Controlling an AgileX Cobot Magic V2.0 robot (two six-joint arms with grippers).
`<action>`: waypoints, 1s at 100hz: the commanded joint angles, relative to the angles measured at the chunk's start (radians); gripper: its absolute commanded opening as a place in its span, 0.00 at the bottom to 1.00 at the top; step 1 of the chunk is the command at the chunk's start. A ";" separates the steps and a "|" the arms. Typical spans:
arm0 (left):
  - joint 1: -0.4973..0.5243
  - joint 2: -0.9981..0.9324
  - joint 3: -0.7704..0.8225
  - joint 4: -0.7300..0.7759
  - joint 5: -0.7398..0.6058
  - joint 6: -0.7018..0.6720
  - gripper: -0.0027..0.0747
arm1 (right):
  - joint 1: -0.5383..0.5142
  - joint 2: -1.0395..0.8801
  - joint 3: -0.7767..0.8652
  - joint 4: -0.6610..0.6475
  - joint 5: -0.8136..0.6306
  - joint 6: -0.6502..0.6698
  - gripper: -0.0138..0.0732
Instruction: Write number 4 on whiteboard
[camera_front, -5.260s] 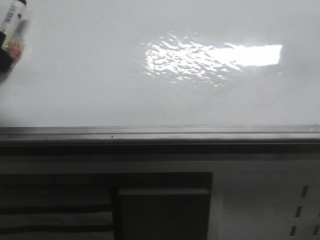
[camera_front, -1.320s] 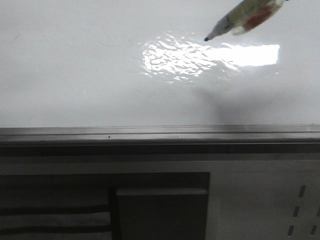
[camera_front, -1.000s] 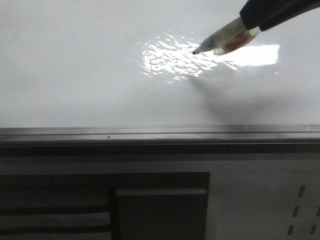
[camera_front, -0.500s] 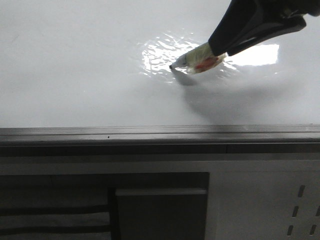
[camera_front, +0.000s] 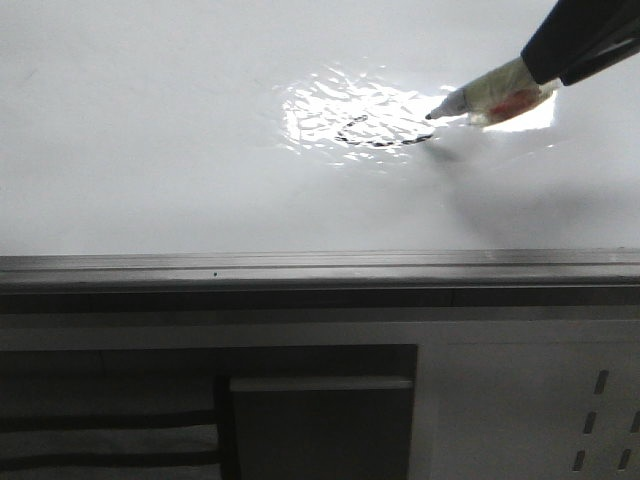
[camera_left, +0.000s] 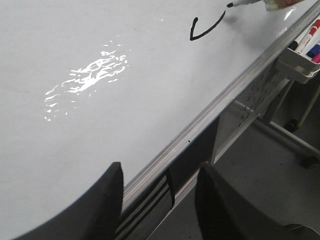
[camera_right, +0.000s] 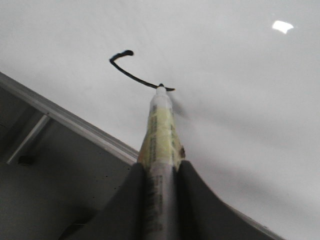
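The whiteboard (camera_front: 150, 170) shows in the front view and both wrist views (camera_left: 100, 125) (camera_right: 235, 65). My right gripper (camera_front: 545, 72) is shut on a marker (camera_front: 485, 97) with a yellowish taped barrel (camera_right: 161, 131). The marker's black tip rests at the right end of a fresh black stroke. Of the number 4 (camera_front: 375, 136) only a short hook and one long line show, also in the left wrist view (camera_left: 205, 31) and the right wrist view (camera_right: 131, 70). My left gripper (camera_left: 160, 175) is open and empty over the board's near edge, well left of the stroke.
A rippled glare patch (camera_front: 330, 105) lies over the stroke. The grey metal edge strip (camera_front: 300, 265) runs along the board's near side, with a grey metal frame and dark openings below. A small tray with several markers (camera_left: 304, 52) hangs off the board's edge.
The marker came down from the upper right onto the board, then moved right along it, leaving the black hook and line behind its tip.
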 joint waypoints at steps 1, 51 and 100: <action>0.003 -0.005 -0.029 -0.015 -0.063 -0.011 0.44 | 0.016 -0.018 -0.046 0.016 -0.085 -0.016 0.14; 0.003 -0.005 -0.029 -0.015 -0.067 -0.011 0.44 | 0.016 0.050 -0.058 0.022 -0.128 -0.025 0.14; -0.003 0.010 -0.037 -0.015 -0.069 0.016 0.44 | 0.023 0.035 -0.101 0.033 0.078 -0.052 0.14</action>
